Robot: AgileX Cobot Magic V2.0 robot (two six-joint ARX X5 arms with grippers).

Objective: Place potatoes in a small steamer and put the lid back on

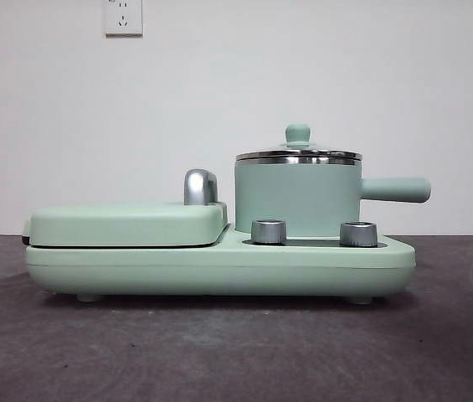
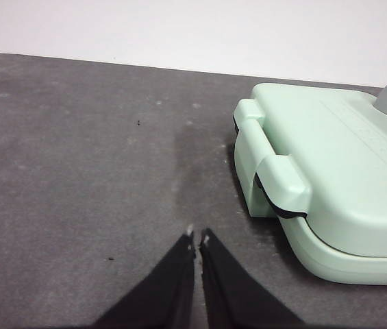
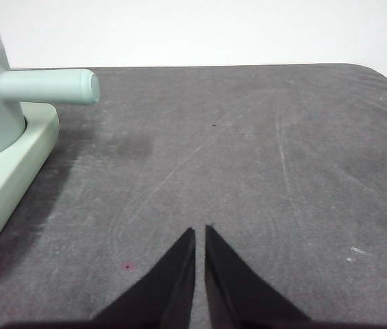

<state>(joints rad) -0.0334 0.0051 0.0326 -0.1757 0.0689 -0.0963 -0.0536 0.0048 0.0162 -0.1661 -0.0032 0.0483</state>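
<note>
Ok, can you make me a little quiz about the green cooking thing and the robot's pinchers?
1. True or false: the lid sits on the small steamer.
2. What does the left gripper hold? A) a potato B) the lid C) nothing
3. Fill in: the steamer's side handle points away from the flat griddle cover, toward the side where the ____ gripper waits.

Key
1. True. The steel rim ring rests on the pot's rim, knob on top.
2. C. Both grippers have their jaws nearly together above the dark table, gripping nothing.
3. Right. Its wrist view shows that handle close by. No potato shows in any view.
</note>
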